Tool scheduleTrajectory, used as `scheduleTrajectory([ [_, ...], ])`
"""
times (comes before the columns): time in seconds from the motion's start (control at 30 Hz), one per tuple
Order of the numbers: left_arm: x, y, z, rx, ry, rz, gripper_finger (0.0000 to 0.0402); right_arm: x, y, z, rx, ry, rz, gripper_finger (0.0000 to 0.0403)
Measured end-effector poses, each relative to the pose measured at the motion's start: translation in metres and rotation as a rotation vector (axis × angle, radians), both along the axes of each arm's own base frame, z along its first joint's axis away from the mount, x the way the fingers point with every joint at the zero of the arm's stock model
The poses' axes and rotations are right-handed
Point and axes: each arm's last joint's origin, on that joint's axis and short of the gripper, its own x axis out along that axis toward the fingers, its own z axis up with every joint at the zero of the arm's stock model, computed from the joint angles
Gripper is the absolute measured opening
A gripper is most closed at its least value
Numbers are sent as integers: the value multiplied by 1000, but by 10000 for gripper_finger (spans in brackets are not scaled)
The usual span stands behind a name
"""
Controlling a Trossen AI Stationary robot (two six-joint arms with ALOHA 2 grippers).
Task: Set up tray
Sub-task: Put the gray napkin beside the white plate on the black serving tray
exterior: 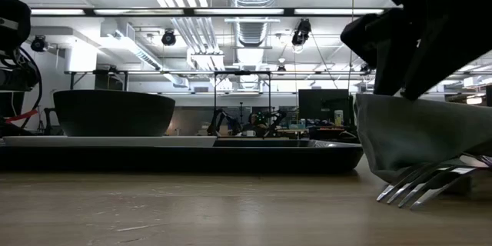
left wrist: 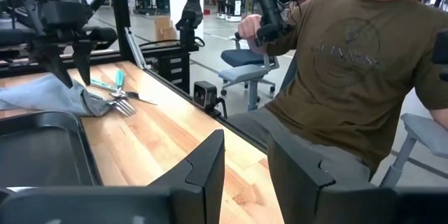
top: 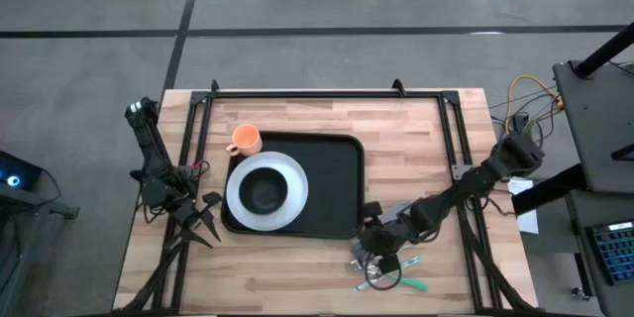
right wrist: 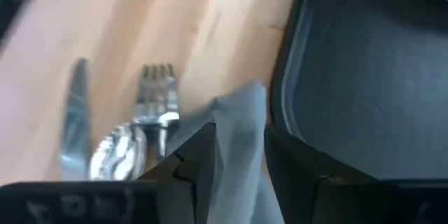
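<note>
The black tray [top: 332, 173] lies mid-table and carries a white plate [top: 292, 198] with a black bowl [top: 264, 191]; an orange cup [top: 245, 140] stands at its far left corner. My right gripper [top: 379, 241] is open and points down over a grey napkin [right wrist: 238, 112] off the tray's near right corner, one finger on each side of a raised fold. Beside the napkin, a fork [right wrist: 155, 101], a spoon [right wrist: 115, 150] and a knife [right wrist: 73, 122] lie on the wood. My left gripper [top: 203, 215] waits open at the tray's near left corner. My right gripper [right wrist: 239, 136] comes at the napkin from above, pointing down, with the raised fold [right wrist: 241, 122] standing in the gap between its fingers. The rest of the napkin [exterior: 407, 138] lies on the table. I cannot tell whether the fingers touch the cloth.
Green-handled pieces [top: 411, 283] lie with the cutlery near the near edge. A black frame [top: 327, 93] runs along the table's far and side edges. A person [left wrist: 350, 63] sits just past the near edge. Bare wood lies right of the tray [top: 406, 149].
</note>
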Motion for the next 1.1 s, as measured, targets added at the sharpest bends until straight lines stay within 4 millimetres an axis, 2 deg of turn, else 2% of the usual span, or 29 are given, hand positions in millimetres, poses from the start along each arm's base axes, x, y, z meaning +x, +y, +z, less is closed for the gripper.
scheduleTrajectory([
  [0.17, 0, 0, 0, 4, 2, -1, 91, 8, 4, -3, -61, 59, -12, 145],
  [0.3, 0, 0, 0, 4, 2, 0, 91, 13, 7, -10, -76, 89, -7, 148],
  [0.43, 0, 0, 0, 5, 2, 0, 91, 16, 9, -10, -73, 103, 13, 118],
  [0.63, 0, 0, 0, 5, 3, 0, 91, 19, 9, -2, -72, 82, 19, 20],
  [0.93, 0, 0, 0, 6, 3, -1, 91, 30, -7, 13, 9, -22, -40, 9],
  [1.1, 0, 0, 0, 6, 3, -1, 91, 22, -18, 23, 71, -93, -36, 8],
])
